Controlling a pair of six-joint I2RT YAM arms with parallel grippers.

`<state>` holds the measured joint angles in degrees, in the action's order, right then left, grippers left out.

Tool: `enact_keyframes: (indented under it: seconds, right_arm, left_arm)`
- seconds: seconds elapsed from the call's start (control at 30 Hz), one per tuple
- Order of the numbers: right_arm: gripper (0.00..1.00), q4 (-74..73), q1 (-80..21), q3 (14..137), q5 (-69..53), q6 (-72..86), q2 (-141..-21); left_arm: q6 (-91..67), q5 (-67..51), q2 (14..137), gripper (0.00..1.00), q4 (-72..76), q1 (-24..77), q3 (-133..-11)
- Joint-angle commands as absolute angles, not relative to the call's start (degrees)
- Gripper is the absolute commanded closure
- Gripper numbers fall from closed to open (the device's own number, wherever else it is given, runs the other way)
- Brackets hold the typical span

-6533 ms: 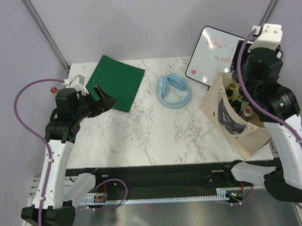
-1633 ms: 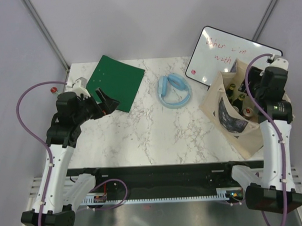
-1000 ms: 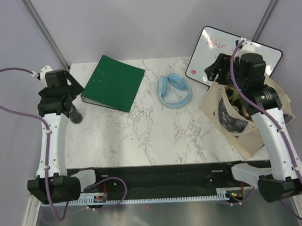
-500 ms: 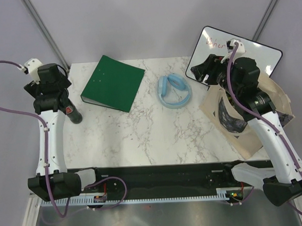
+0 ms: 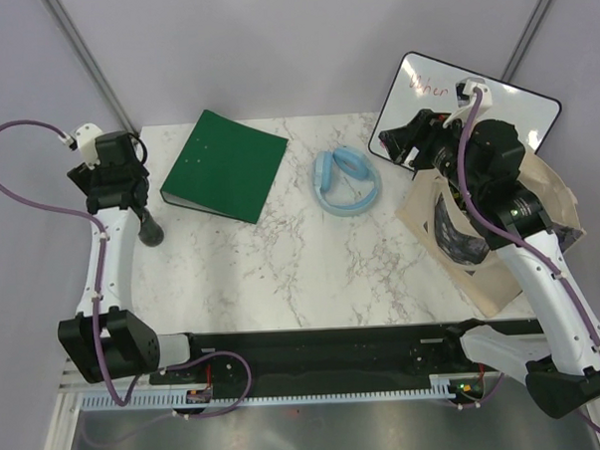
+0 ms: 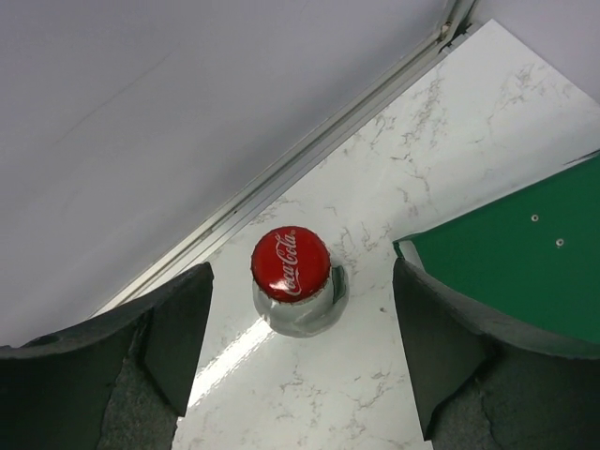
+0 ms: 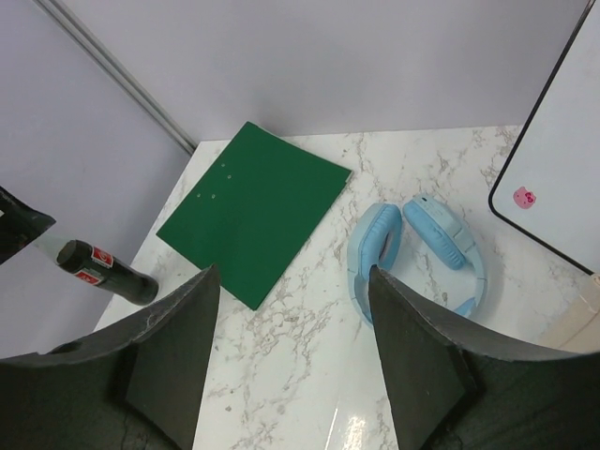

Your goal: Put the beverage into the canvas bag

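Open left gripper [image 6: 302, 347] straddles ungrasped red-capped dark glass bottle [image 6: 291, 264], nine o'clock; right gripper [image 7: 292, 319] gapes empty near tan canvas bag [image 5: 501, 271], three o'clock.

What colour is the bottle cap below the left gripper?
Red cap with white script lettering, clearest in the left wrist view.

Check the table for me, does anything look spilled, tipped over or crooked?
Nothing spilled or tipped. The cola bottle stands upright at the left edge between the open fingers of the left gripper. The green binder and the whiteboard sit crooked, and the canvas bag looks untidy: it sits skewed to the table edges on the right, its sides creased and slumped.
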<state>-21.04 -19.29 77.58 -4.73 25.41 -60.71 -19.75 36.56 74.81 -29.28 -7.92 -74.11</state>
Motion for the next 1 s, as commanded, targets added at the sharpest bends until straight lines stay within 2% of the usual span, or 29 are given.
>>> enact_keyframes:
  seconds: [0.0, 0.1, 0.23, 0.4, 0.57, 0.67, 0.77, 0.8, 0.93, 0.97]
  right_arm:
    - [0.27, -18.72, -19.60, 76.99, -5.19, 24.61, -59.94]
    - [0.27, -18.37, -19.51, 76.47, -5.19, 24.70, -60.21]
    - [0.27, -18.28, -19.60, 76.11, -4.48, 24.26, -60.47]
    - [0.27, -17.40, -19.60, 75.24, -5.70, 25.05, -60.56]
    - [0.27, -17.05, -19.60, 74.71, -6.33, 25.40, -60.47]
    - [0.27, -16.96, -19.60, 74.18, -5.89, 25.14, -60.12]
    - [0.27, -16.52, -19.60, 73.13, -5.54, 24.96, -60.12]
    - [0.27, -16.52, -19.60, 73.04, -5.62, 24.87, -60.38]
    - [0.27, -16.17, -19.60, 72.60, -6.15, 25.57, -61.17]
    - [0.27, -16.08, -19.60, 72.42, -6.76, 25.84, -61.26]
  left_arm:
    - [-17.05, 39.99, 77.07, 0.18, -22.15, -8.17, -72.95]
    - [-16.87, 40.34, 78.66, 0.26, -21.54, -8.17, -72.95]
    - [-14.95, 39.11, 78.05, 0.32, -18.29, -8.17, -71.28]
    - [-13.45, 41.57, 78.40, 0.31, -15.39, -8.26, -69.26]
    - [-12.04, 39.64, 78.92, 0.36, -12.39, -8.26, -67.50]
    - [-10.55, 38.76, 79.63, 0.44, -11.78, -8.17, -67.67]
    - [-9.84, 38.67, 79.37, 0.66, -12.04, -8.17, -68.03]
    - [-10.02, 38.58, 78.84, 0.77, -12.13, -8.09, -67.94]
    - [-10.37, 38.06, 75.33, 0.98, -12.13, -7.47, -66.45]
    - [-10.11, 37.97, 74.89, 0.98, -12.13, -7.38, -66.36]
